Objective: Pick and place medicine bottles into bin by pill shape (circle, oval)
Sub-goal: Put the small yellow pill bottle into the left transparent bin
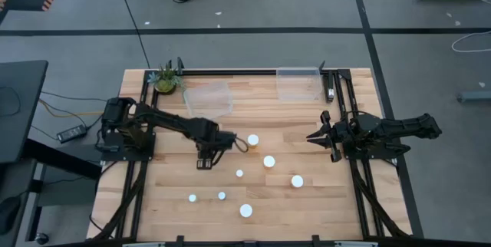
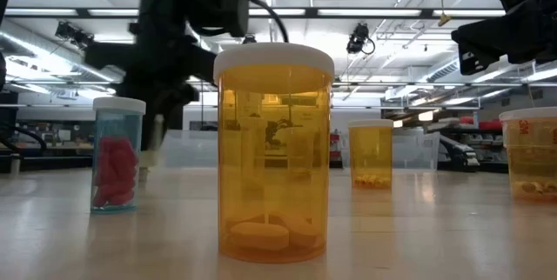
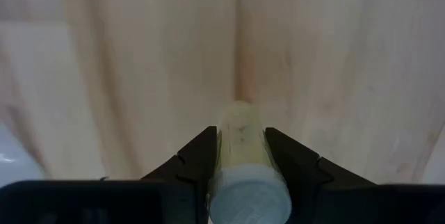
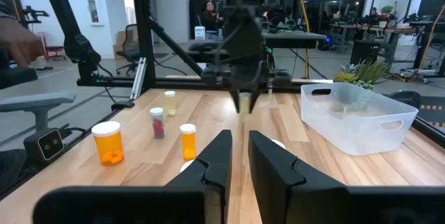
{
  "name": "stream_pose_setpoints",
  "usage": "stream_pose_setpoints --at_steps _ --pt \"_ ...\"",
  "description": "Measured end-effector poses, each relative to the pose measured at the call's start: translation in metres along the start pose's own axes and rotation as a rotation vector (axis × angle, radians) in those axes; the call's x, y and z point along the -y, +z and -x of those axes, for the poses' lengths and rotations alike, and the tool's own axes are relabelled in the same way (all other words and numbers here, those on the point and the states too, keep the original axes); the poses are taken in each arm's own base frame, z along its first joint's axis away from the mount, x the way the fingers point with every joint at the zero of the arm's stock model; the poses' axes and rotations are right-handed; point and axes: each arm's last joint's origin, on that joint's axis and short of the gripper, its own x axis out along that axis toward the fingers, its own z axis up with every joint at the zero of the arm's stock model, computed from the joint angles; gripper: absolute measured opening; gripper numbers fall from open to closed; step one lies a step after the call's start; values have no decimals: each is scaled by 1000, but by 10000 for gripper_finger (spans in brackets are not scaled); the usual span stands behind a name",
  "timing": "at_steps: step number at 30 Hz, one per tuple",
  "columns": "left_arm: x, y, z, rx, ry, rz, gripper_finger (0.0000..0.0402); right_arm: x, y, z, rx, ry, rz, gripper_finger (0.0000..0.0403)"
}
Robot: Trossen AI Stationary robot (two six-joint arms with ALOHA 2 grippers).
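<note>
The left gripper (image 3: 240, 156) is over the middle of the table (image 1: 307, 201), nearer the left edge, and its fingers (image 3: 191, 160) are clamped on a small pale bottle (image 3: 243, 147) with a white cap, one finger pressed to each side of it. From the right wrist view that same bottle (image 4: 245, 102) hangs clear of the wood, pinched at the tip of the left arm. The right gripper (image 4: 238, 156) waits at the right edge of the table, jaws drawn together with nothing between them.

On the table, seven white caps dot the middle and near half: one bottle (image 1: 253, 139) just beside the left gripper, another (image 1: 269, 161) a little nearer, one (image 1: 297, 180) toward the right edge, and four more spread toward the near edge. Low view: a big orange bottle (image 2: 273, 150) stands upright with what look like oval pills at its bottom, though the tint makes that hard to confirm. A small clear bottle with red pills (image 2: 117, 154) stands beside it.

Two clear bins (image 1: 209, 97) (image 1: 298, 83) sit at the far edge, a small plant (image 1: 166, 80) at the far left corner.
</note>
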Motion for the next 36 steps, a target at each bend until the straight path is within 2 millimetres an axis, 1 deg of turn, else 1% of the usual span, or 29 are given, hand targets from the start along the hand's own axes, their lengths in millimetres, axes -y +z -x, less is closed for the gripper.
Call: stream_pose_setpoints --at_steps 4,9,14,18,23,28,31,36 --pt "-25 8 16 22 4 -2 117 0 0 0 0 0 0 57" --pt "-56 15 36 65 13 3 123 0 0 0 0 0 0 57" --pt "-86 18 53 109 30 21 121 0 0 0 0 0 0 57" --pt "-110 14 61 117 41 49 120 0 0 0 0 0 0 57" --pt "-137 4 61 109 50 103 127 0 0 0 0 0 0 57" --pt "-161 -5 56 99 64 153 125 0 0 0 0 0 0 57" --pt "-171 -9 50 97 68 170 123 0 0 0 0 0 0 57" --pt "-180 -20 38 60 71 183 129 0 0 0 0 0 0 57"
